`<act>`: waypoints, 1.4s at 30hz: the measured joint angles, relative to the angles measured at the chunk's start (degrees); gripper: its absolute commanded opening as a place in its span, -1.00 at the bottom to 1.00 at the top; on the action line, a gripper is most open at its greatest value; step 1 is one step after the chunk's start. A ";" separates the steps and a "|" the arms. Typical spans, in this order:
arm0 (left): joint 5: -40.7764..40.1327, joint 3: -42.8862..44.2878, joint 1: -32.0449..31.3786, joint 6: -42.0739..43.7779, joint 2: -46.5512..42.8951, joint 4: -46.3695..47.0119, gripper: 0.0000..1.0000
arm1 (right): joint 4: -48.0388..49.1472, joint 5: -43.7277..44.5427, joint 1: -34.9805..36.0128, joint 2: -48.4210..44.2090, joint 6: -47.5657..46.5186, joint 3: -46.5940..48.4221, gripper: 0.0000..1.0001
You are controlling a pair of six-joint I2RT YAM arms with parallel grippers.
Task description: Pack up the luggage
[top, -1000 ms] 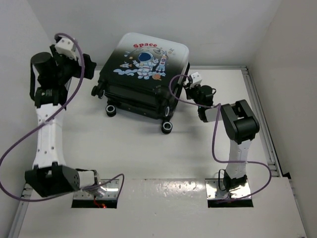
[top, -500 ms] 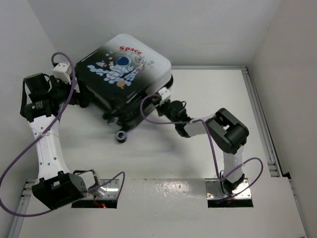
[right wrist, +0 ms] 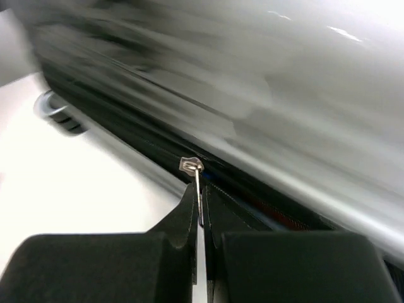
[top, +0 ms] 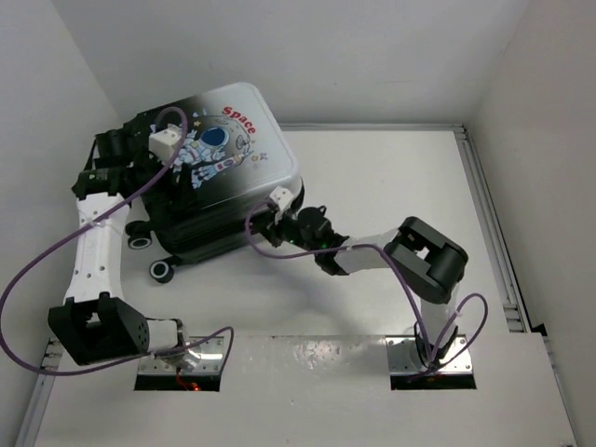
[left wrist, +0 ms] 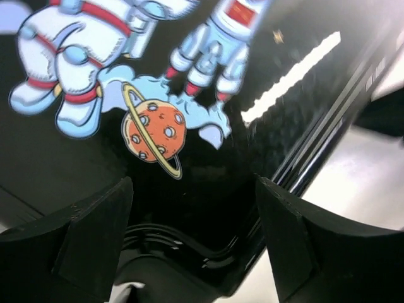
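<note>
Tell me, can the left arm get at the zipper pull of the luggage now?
Probably not: the right gripper is shut on the zipper pull on the side of the luggage, and the left gripper hangs open over its printed top.

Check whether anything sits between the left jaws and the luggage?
Nothing visible does. The left gripper hangs close over the printed shell of the luggage, jaws open, with no object between them. The right gripper is shut on the zipper pull at the seam.
</note>
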 measured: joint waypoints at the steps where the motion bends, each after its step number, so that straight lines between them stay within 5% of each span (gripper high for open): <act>1: -1.77 -0.33 -1.92 -0.44 0.07 1.49 0.63 | -0.17 -0.42 -1.57 -0.74 0.02 -0.79 -1.00; 8: -12.63 -2.60 -8.57 -5.01 4.37 13.31 0.47 | -0.17 -1.03 -19.69 -8.96 -3.08 -10.64 -1.00; 12: -16.44 -2.64 -8.48 -7.06 6.49 18.82 0.61 | -1.66 1.42 -30.10 -12.28 -5.27 -15.41 -1.00; 21: -10.64 -1.25 -8.24 0.07 1.70 5.84 0.89 | -2.58 -1.97 -27.28 -12.35 -5.25 -17.86 -1.00; 23: -9.64 -2.05 -7.06 3.02 -1.51 0.57 0.91 | -2.97 -5.42 -26.82 -12.35 -4.28 -17.70 -0.71; 24: -9.31 -2.32 -5.79 4.09 -2.78 -1.64 0.94 | -3.19 -7.43 -26.77 -12.35 -3.61 -17.57 -0.37; 30: -5.29 -3.54 1.27 12.28 -5.20 -12.37 1.00 | -6.91 -18.25 -26.51 -11.28 0.07 -12.90 0.14; 42: 0.72 -3.28 5.88 19.47 -4.61 -19.98 1.00 | -27.65 -40.26 -27.82 1.40 6.16 11.61 0.29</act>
